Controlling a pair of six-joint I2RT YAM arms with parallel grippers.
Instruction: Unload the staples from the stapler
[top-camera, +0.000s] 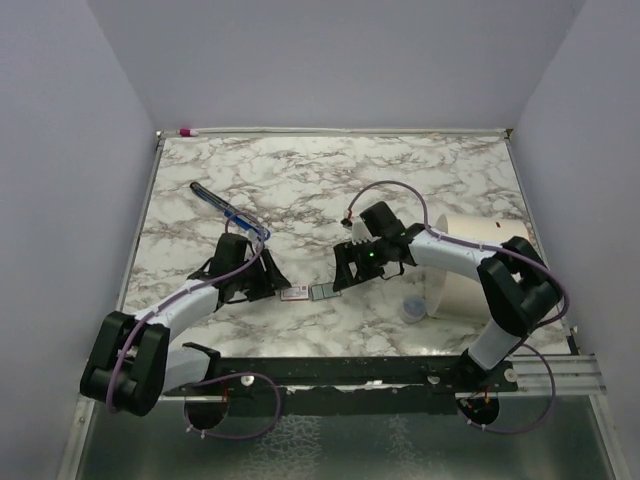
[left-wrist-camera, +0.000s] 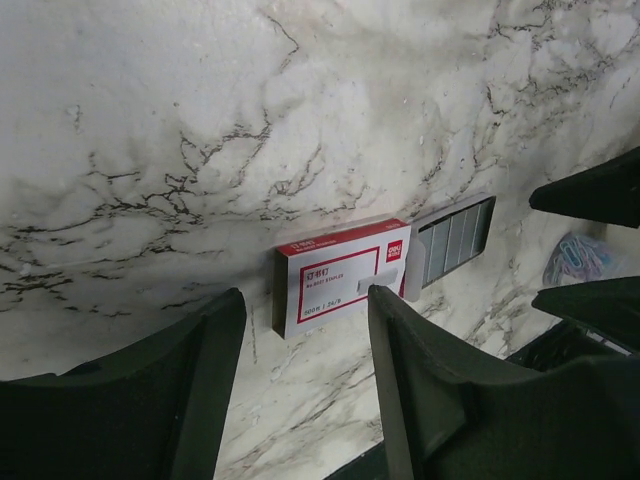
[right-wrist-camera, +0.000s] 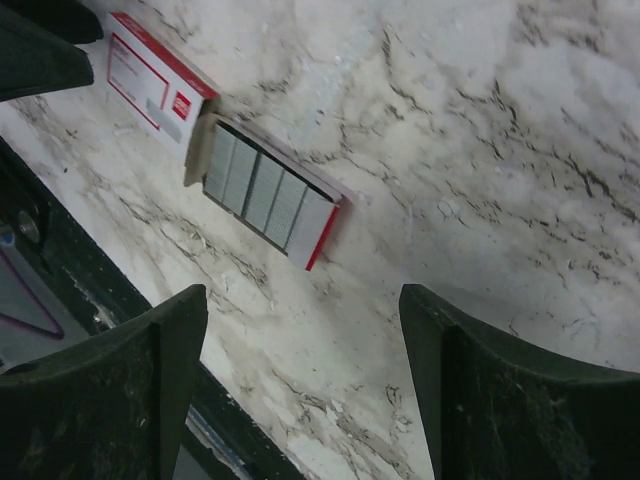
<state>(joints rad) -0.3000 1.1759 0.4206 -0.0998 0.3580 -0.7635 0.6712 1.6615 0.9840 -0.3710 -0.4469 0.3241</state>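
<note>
The stapler shows in the top view. The staples (left-wrist-camera: 455, 240) are grey strips lying side by side in a small open tray (right-wrist-camera: 262, 188), slid out of a white box with red print (left-wrist-camera: 335, 275). Box and tray lie end to end on the marble table between the two arms (top-camera: 308, 292). My left gripper (left-wrist-camera: 305, 300) is open, its fingertips either side of the box's near edge; whether they touch it I cannot tell. My right gripper (right-wrist-camera: 300, 300) is open over bare marble, with the tray just beyond its tips.
The blue-black stapler (top-camera: 230, 212) lies behind the left arm. A large white roll (top-camera: 465, 265) stands at the right, with a small clear packet of blue clips (left-wrist-camera: 580, 258) in front of it. The black rail (top-camera: 350, 370) runs along the near edge.
</note>
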